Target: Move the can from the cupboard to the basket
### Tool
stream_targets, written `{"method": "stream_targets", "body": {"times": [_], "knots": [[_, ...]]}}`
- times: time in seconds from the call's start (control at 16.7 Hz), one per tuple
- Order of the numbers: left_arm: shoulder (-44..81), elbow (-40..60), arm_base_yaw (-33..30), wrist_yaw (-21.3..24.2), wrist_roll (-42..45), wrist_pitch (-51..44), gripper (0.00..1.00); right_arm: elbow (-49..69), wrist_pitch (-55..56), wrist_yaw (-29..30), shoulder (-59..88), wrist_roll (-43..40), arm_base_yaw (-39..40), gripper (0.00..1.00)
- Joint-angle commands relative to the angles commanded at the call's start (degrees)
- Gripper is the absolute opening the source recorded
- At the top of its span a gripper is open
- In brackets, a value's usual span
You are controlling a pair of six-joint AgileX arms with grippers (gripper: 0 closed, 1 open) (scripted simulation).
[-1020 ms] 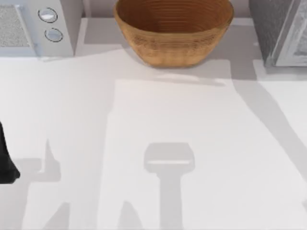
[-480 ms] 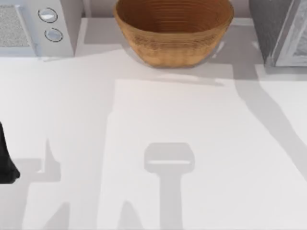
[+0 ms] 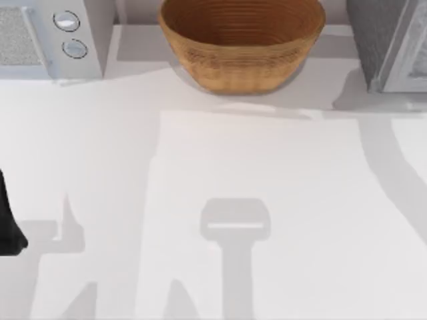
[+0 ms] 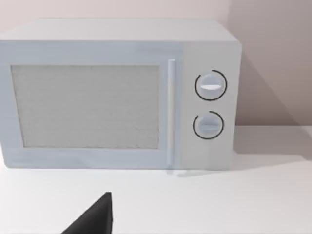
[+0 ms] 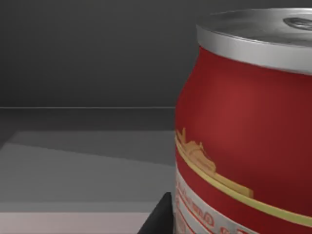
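Upright in front of the dark cupboard, the can (image 5: 243,126) is right at the right gripper; its finger state cannot be told.

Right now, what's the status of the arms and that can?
Left arm parked at table's left edge. Can upright, close before right wrist camera; right gripper's finger state can't be told. Basket at table's far middle, nothing inside. Nothing visibly in the way.

Basket (image 3: 241,41) at table's (image 3: 267,200) back middle, between microwave (image 3: 50,37) left and cupboard (image 3: 390,43) right.
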Motion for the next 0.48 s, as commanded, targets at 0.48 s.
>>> {"method": "stream_targets", "body": {"times": [0.48], "knots": [[0.0,0.0,0.0,0.0,0.0,0.0,1.0,-56.1,15.0,-11.8,-33.9,-0.4,-11.4,0.0]]}}
